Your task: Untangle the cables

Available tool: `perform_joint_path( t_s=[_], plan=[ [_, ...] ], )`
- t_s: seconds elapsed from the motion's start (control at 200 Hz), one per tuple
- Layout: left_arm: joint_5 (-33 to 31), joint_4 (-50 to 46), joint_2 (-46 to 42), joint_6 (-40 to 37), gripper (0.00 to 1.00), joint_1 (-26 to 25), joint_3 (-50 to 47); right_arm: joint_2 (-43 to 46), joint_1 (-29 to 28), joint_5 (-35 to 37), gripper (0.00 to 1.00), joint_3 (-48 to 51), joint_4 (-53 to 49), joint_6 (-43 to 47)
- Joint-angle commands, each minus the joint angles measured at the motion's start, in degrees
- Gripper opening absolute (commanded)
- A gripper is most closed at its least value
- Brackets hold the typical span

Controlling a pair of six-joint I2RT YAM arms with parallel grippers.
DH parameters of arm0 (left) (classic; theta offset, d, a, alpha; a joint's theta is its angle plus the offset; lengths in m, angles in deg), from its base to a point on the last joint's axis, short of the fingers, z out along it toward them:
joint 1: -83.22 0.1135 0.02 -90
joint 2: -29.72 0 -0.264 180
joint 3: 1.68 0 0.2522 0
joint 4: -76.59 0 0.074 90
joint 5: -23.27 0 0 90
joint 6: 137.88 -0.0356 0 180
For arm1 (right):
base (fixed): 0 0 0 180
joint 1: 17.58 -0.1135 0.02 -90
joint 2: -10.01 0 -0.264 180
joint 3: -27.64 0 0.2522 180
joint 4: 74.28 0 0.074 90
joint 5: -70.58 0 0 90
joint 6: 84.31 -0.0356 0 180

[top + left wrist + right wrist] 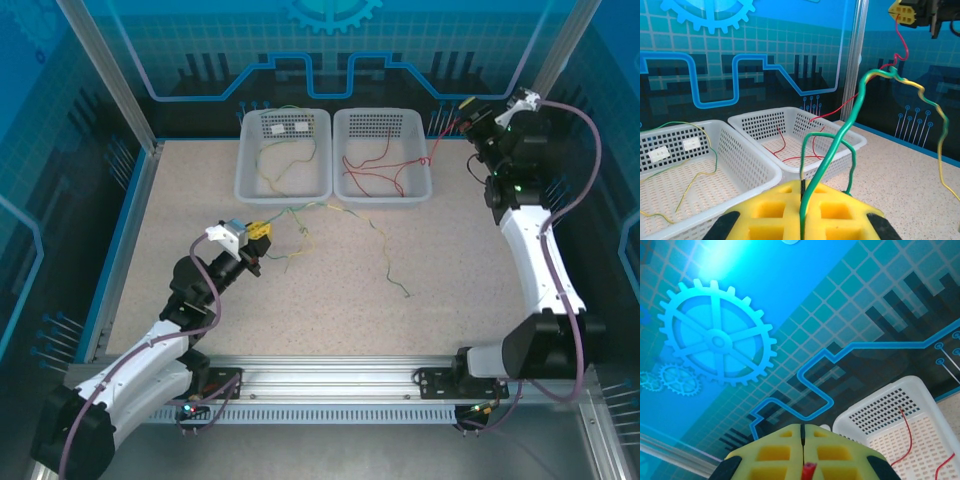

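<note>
My left gripper (258,236) hovers over the table's left middle, its yellow pads (775,210) shut on a green cable (850,120) that rises between them. That cable runs on into a yellowish cable (385,250) trailing across the table. My right gripper (468,108) is raised at the back right, shut on the end of a red cable (808,471). The red cable (445,135) drops into the right basket (421,190), where more red cable (385,170) lies. In the left wrist view the right gripper (902,12) hangs at top right with the red cable (900,45) below it.
Two white perforated baskets stand side by side at the back. The left basket (243,185) holds thin green and yellowish cables (285,150) and two small white tags (288,127). Blue enclosure walls surround the table, and a metal rail (330,385) runs along the near edge.
</note>
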Motion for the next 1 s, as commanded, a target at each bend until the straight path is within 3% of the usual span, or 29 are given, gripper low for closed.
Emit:
perform_joint_path(
  t_s=[0.0, 0.14, 0.33, 0.625, 0.73, 0.85, 0.996],
  plan=[
    [0.9, 0.7, -0.6, 2.1, 0.0, -0.7, -0.6, -4.0, -2.3, 4.8, 0.0, -5.1, 2.6, 0.2],
    [1.0, 0.7, -0.4, 2.3, 0.0, -0.8, -0.7, -12.6, -2.8, 7.3, 0.0, -10.8, 3.6, 2.2],
    [0.3, -0.4, -0.2, 1.9, 0.0, -1.1, 0.1, -27.3, -4.1, 4.5, 0.0, -24.2, -2.1, 3.7],
    [-0.3, -0.2, 0.4, 2.0, 0.0, -1.6, 0.1, -43.6, -9.3, 8.7, 0.0, -33.9, -4.8, 16.3],
    [-0.5, -0.7, 0.2, 1.6, 0.0, -1.7, 0.0, -47.6, -10.3, 9.4, 0.0, -37.3, -10.3, 20.7],
    [-0.8, -0.9, 0.4, 1.3, 0.0, -1.7, -0.2, -49.0, -11.5, 10.5, 0.34, -38.3, -14.7, 25.5],
    [-1.1, -0.5, 1.6, 0.7, 0.0, -1.7, -0.1, -49.5, -13.1, 12.5, 0.52, -39.3, -17.7, 31.1]
  ],
)
